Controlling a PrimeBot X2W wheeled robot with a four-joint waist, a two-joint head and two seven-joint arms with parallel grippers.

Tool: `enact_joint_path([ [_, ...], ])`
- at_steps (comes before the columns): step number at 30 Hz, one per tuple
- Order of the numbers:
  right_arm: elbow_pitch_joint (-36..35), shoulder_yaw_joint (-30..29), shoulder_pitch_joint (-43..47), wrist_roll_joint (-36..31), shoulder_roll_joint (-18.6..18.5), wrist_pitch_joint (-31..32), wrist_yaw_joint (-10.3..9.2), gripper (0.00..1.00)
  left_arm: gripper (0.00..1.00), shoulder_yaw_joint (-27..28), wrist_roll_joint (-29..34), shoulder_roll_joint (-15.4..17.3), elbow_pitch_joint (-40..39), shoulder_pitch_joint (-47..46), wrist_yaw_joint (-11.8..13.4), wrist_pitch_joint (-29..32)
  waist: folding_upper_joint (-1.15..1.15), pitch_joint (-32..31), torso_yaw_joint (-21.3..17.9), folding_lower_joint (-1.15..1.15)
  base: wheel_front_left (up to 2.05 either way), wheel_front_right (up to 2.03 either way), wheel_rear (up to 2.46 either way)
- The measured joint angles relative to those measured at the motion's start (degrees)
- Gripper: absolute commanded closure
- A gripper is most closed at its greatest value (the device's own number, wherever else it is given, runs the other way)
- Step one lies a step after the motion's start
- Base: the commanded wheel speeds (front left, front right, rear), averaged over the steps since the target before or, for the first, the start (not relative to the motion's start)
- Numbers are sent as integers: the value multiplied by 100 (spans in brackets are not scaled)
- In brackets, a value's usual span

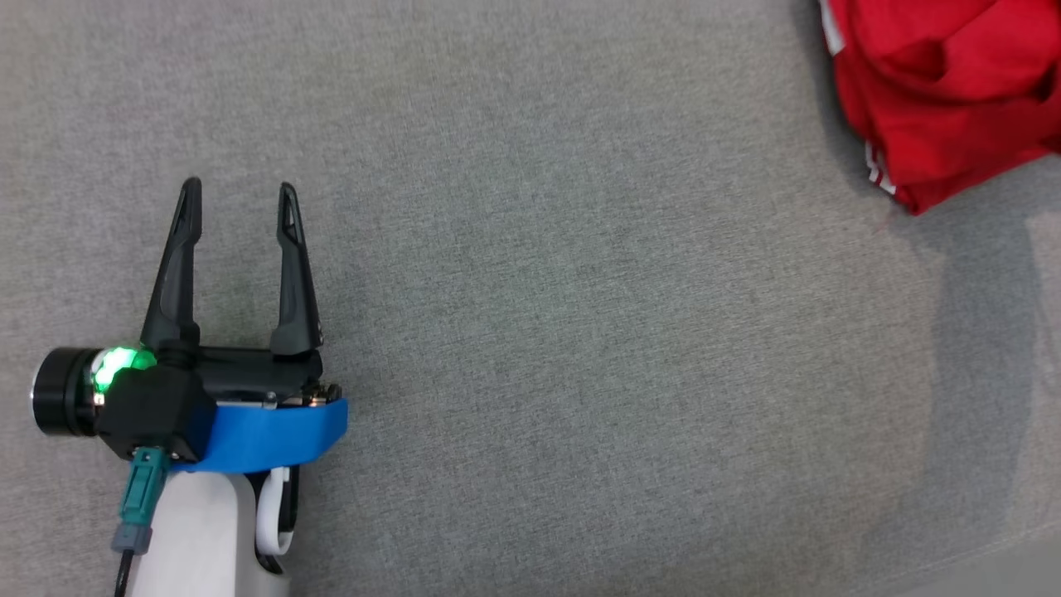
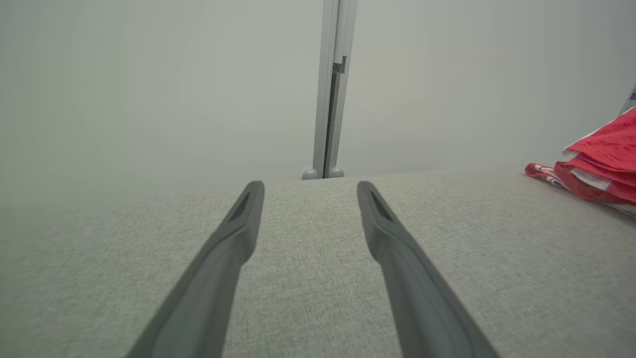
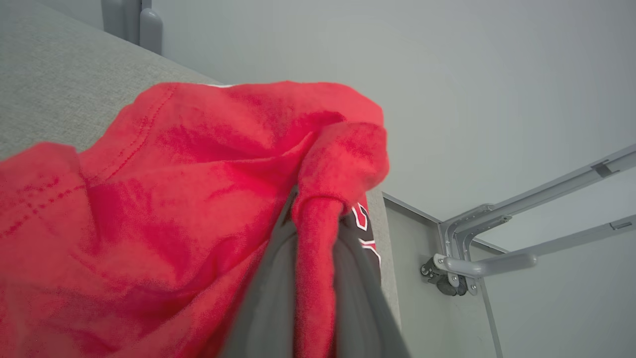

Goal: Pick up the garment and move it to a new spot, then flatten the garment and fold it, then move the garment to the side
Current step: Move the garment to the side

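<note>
Though wide and bare across the middle, ends close by on the right: grey padded surface (image 1: 580,332), its corner edge just beside the red garment (image 1: 945,91). Pinched on a fold of that cloth, fingers closed: right gripper (image 3: 318,214). Bunched in a heap at the far right, long axis hard to tell, lowest tip pointing near-right. Spread open above bare surface at the left, touching nothing: left gripper (image 1: 239,186). Pale wall (image 2: 149,74) directly behind the far edge.

The left gripper (image 1: 240,191) is seen at the lower left of the head view, its fingers spread wide and pointed forward, with the pale forearm (image 1: 199,531) behind it. The right gripper (image 3: 318,219) is closed, and a fold of the garment (image 3: 174,199) is pinched between its fingers.
</note>
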Motion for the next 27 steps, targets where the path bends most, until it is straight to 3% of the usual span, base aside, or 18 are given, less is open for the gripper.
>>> enact_joint_path([
  [8,686,517,-687,2,-234,24,0,100,0,-81,107,122,-369,-247,-14,0,0,441,-4,0,0,0,0],
  [14,958,664,-948,-16,-122,-15,0,100,0,-124,137,180,-547,-248,54,0,0,603,-63,-1,0,0,0],
  [15,1002,637,-987,-13,-82,-20,0,43,0,-127,136,189,-553,-248,57,0,1,616,-71,0,0,0,0],
  [16,1044,625,-1019,-13,-47,-23,0,0,0,-126,135,197,-553,-248,60,0,1,624,-79,0,0,0,0],
  [22,1254,516,-1152,-229,49,-37,0,0,0,-134,99,214,-490,-248,112,0,1,534,-73,0,0,0,0],
  [27,1118,-22,-1088,-190,93,-38,0,0,0,-114,-44,181,-385,-180,159,0,1,207,41,-1,0,0,0],
])
